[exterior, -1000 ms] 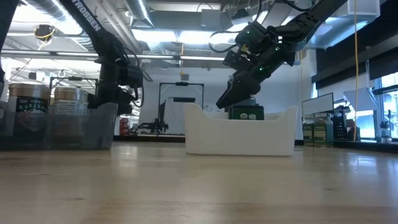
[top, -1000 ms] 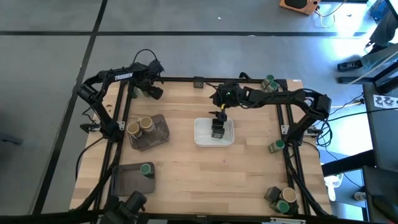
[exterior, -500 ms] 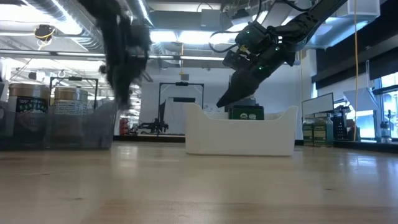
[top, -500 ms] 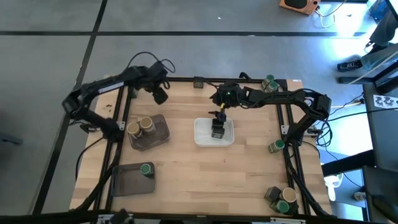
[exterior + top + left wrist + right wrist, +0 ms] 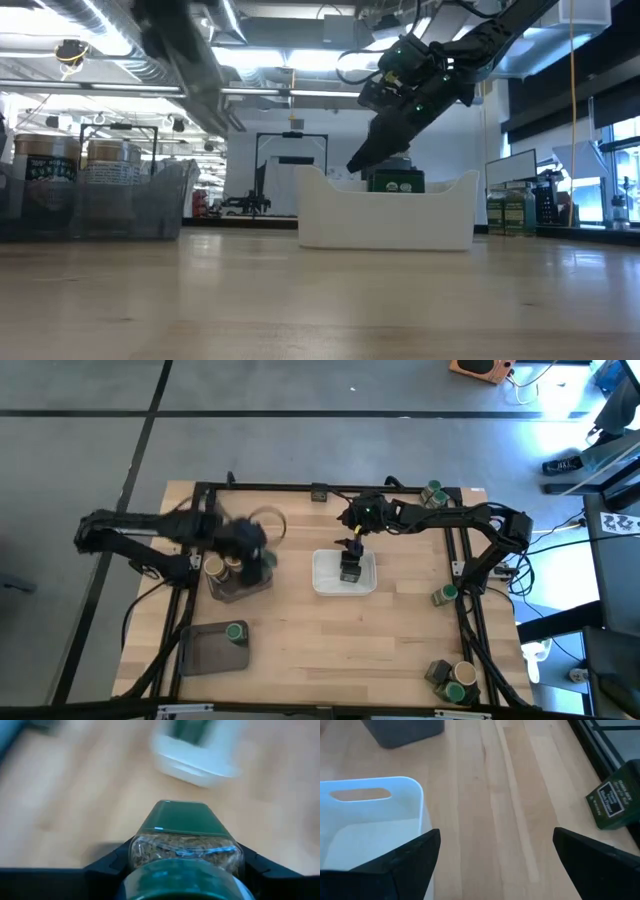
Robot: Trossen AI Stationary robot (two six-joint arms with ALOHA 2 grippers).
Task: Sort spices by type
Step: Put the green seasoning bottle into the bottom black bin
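My left gripper (image 5: 256, 556) hangs blurred above the grey tray (image 5: 258, 582), shut on a green-lidded spice jar (image 5: 184, 837). Two tan-topped jars (image 5: 224, 564) stand in that tray. My right gripper (image 5: 351, 548) hovers open over the white tray (image 5: 325, 582), just above the dark tin (image 5: 350, 570) that stands inside it. In the low view its fingers (image 5: 368, 158) slant down toward the tin (image 5: 393, 182). Another green-lidded jar (image 5: 235, 631) stands on the near-left dark tray (image 5: 205, 652). My left gripper pinches the jar between its two fingers, one on each side of the glass body (image 5: 137, 854) just past the green lid. The jar lies along the fingers, lid end toward the wrist. The fingers slant down and the jar is lifted clear of the table.
More spice containers stand along the table's right side: two at the far corner (image 5: 433, 492), one at the edge (image 5: 445, 595), two at the near corner (image 5: 455, 682). A green tin (image 5: 615, 802) shows in the right wrist view. Bare wood lies in the near middle.
My left gripper has swung from the table's far left corner toward the near side and the middle, rising and turning as it went. It now hangs over the grey tray with the tan-topped jars.
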